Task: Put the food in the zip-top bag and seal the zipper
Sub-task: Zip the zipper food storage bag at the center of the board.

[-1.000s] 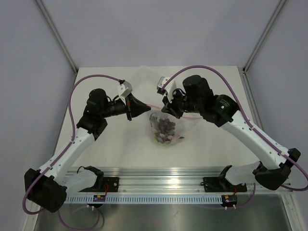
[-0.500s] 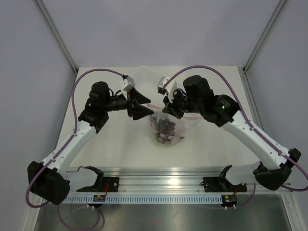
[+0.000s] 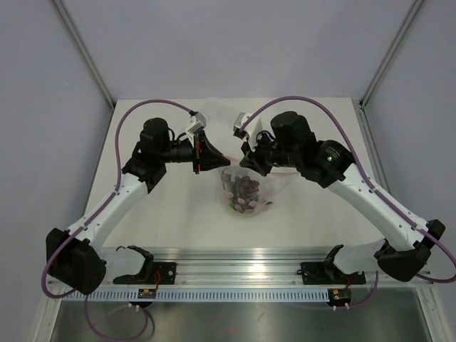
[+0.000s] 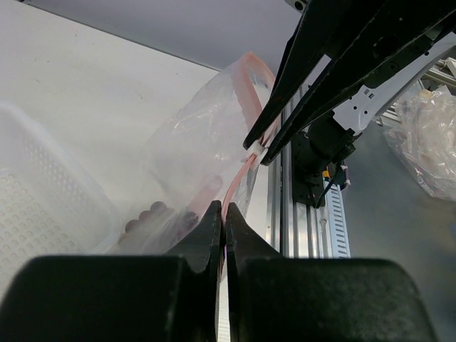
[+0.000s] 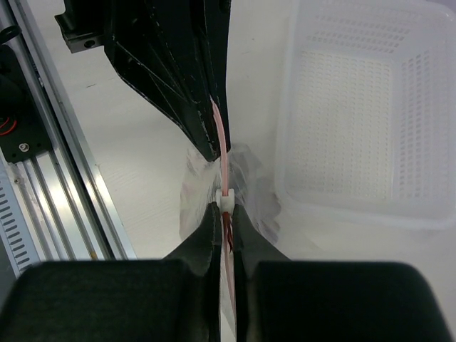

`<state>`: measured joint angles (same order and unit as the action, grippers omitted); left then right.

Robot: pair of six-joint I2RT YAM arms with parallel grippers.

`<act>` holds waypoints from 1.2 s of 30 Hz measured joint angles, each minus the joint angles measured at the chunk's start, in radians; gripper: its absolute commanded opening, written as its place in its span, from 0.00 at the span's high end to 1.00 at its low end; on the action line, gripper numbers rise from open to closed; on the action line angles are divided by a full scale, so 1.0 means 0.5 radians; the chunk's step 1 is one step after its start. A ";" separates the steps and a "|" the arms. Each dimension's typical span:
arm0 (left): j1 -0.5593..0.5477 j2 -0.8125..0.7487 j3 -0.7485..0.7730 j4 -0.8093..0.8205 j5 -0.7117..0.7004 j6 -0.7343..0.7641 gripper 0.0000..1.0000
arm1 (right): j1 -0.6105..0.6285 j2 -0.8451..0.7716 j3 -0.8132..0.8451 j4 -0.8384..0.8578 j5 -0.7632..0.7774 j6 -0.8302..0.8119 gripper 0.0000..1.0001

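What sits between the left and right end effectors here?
A short stretch of the pink zipper, with its whitish tab right at the right end effector. Both wrist views show it.

We can read no text, label, brand or number on anything in these views.

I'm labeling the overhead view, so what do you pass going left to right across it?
Left arm's base → left fingers → zip-top bag with the food inside → right arm's base.
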<state>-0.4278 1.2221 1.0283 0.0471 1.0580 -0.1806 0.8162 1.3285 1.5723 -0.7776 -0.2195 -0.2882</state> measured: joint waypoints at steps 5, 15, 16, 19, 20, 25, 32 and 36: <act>-0.005 -0.043 -0.022 -0.004 -0.128 -0.027 1.00 | -0.004 -0.003 -0.010 0.024 0.001 0.000 1.00; 0.037 -0.274 -0.151 -0.023 -0.472 -0.033 1.00 | -0.060 -0.007 -0.054 0.053 -0.014 0.014 1.00; 0.058 -0.280 -0.157 -0.027 -0.489 -0.036 1.00 | -0.066 -0.016 -0.075 0.054 -0.011 0.016 1.00; 0.109 -0.308 -0.192 -0.046 -0.525 -0.044 1.00 | -0.084 -0.059 -0.150 0.051 0.004 0.024 1.00; 0.126 -0.320 -0.204 -0.048 -0.535 -0.046 1.00 | -0.095 -0.085 -0.182 0.050 0.008 0.030 1.00; 0.189 -0.358 -0.250 -0.047 -0.560 -0.059 1.00 | -0.129 -0.204 -0.264 0.017 0.041 0.048 1.00; 0.289 -0.375 -0.278 -0.047 -0.566 -0.069 1.00 | -0.132 -0.311 -0.346 -0.033 0.089 0.066 1.00; 0.346 -0.375 -0.278 -0.048 -0.565 -0.069 1.00 | -0.133 -0.351 -0.377 -0.058 0.123 0.070 1.00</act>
<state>-0.2550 1.0348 0.8890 0.0231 0.7757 -0.2153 0.7498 1.1530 1.3838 -0.8066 -0.1581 -0.2531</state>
